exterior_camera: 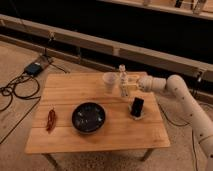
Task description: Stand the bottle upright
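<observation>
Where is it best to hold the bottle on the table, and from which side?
Probably its middle body, below the narrow neck, from the right side. The bottle looks upright, the white cup stands close on its left, and the gripper is already at its right.

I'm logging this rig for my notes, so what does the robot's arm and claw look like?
The arm is white, made of smooth rounded, tube-like segments with bulging joints. It tapers to a pale claw at the back of the table, beside the bottle. No cables can be made out on it, only small dark dots.
</observation>
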Tool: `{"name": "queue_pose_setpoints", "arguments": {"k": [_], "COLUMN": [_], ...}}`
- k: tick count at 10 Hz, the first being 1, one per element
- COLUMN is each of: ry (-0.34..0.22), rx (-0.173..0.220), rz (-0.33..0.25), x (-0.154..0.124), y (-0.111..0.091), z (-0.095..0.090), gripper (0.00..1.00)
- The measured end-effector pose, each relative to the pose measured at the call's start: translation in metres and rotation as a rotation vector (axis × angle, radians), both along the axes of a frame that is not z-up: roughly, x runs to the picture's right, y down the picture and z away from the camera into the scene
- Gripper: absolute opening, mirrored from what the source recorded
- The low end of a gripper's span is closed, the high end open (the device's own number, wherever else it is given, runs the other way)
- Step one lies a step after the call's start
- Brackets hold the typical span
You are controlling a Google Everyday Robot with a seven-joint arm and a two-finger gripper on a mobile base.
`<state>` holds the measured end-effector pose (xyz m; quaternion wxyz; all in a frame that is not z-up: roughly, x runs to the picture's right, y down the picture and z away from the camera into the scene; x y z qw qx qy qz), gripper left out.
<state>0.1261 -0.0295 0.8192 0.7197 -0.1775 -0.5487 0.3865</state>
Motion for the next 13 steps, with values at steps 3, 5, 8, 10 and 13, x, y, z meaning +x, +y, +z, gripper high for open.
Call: {"name": "queue_pose_setpoints", "arguments": {"k": [3, 5, 8, 10, 13], "ry": [0.005, 0.022, 0.05, 0.046, 0.045], "rx": [0.004, -0.003, -0.016, -0.018, -0.018], "rz": [0.012, 0.02, 0.039, 0.036, 0.035], "x": [0.006, 0.011, 0.021, 0.019, 0.019], "y": [0.011, 0.015, 0.018, 0.019, 0.019], "z": [0.03, 0.049, 0.067, 0.067, 0.067], "gripper": [0.0, 0.0, 0.0, 0.0, 0.0]}}
